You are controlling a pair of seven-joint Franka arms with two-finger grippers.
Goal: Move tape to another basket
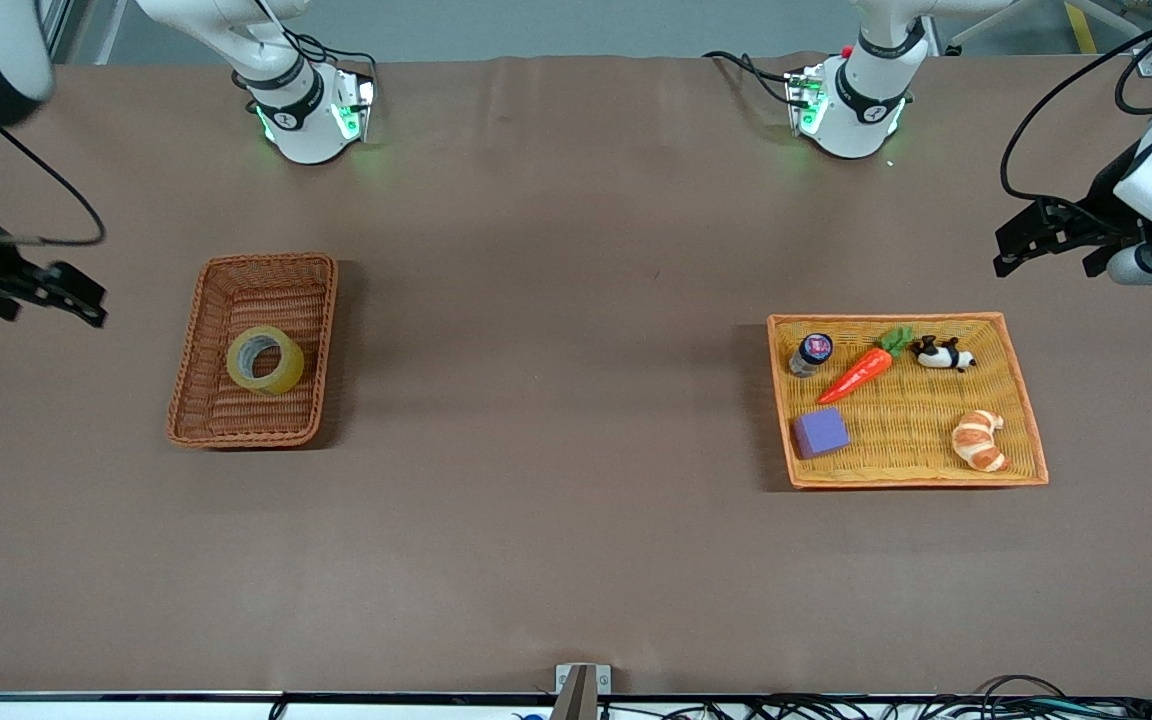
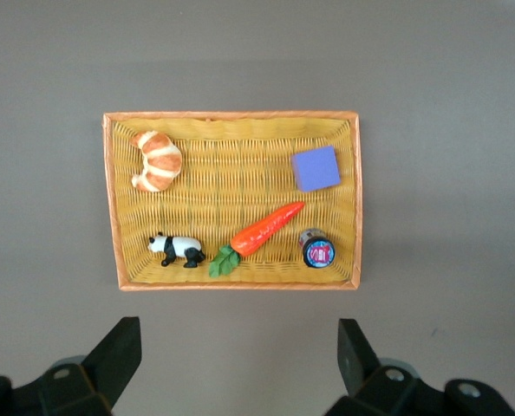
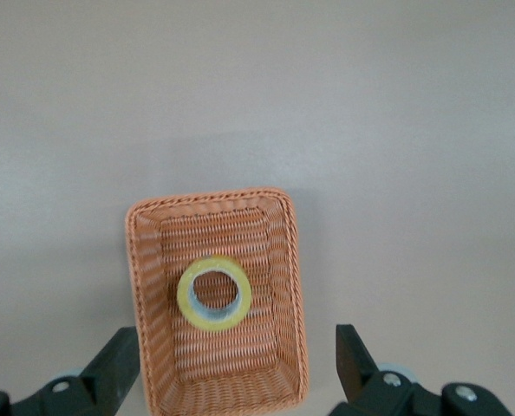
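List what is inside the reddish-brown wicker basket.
Only the tape lies inside the basket, flat near its middle, with its grey core facing up. Bare weave shows all around it. The patch of basket floor directly under the roll's rim is covered and cannot be seen.

The translucent yellowish ring-shaped tape roll (image 1: pixel 265 360) lies in the reddish-brown wicker basket (image 1: pixel 198 415), below the open right gripper (image 3: pixel 237 368); the left gripper (image 2: pixel 238 357) hangs beside the flat orange-yellow woven tray (image 1: pixel 1028 420).
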